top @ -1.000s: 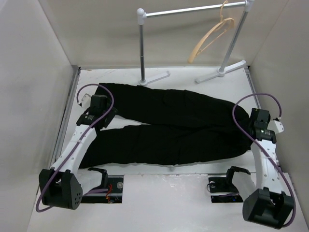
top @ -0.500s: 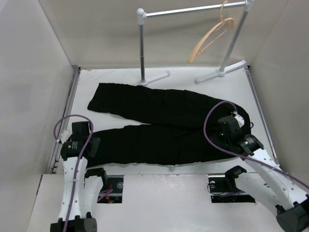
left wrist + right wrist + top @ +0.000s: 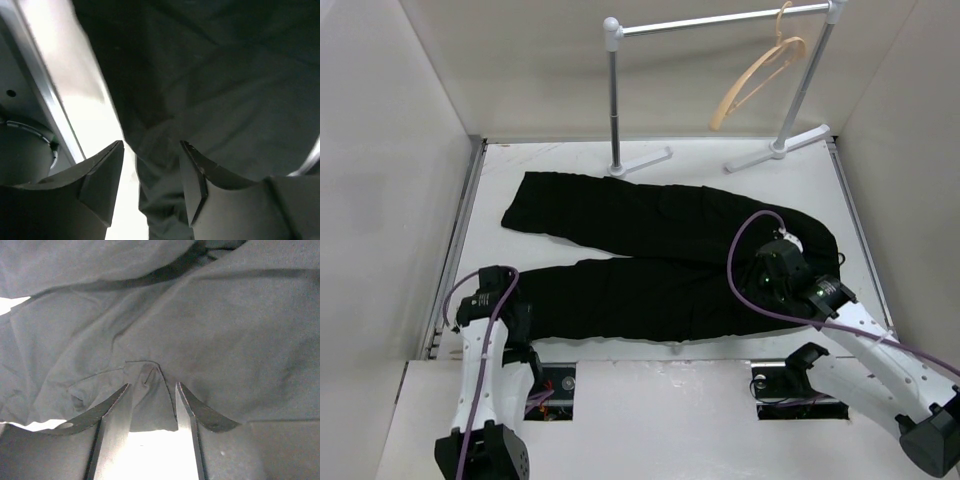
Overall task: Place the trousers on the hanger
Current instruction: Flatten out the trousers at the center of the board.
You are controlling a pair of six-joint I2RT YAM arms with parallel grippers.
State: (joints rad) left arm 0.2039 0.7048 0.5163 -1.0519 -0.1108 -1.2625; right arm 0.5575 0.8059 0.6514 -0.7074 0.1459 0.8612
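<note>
1. Top view: see the trousers (image 3: 660,255) flat on the table (image 3: 670,155), long axis running from left edge to right edge, hems toward the left, waist toward the right. Find the hanger (image 3: 757,72) off the table altogether, hooked on the rail stand (image 3: 614,100) at the far edge, toward the far-right corner. Place the left gripper (image 3: 512,305) at the near leg's hem by the near-left corner, and the right gripper (image 3: 767,272) over the waist end, close to the near edge. Judge the right arm nearer the hanger (well apart from it all the same). Expect the carry to run from the near edge toward the far-right corner.
2. Left wrist view: read the jaws as part-spread, fingers (image 3: 100,175) straddling the hem cloth, with a strip of bare table between one finger and the cloth. No clamp seen.
3. Right wrist view: read these jaws as part-spread too, fingers (image 3: 112,415) bracketing a small raised pucker of black cloth, with a bright gap below it. No firm pinch seen here either.
</note>
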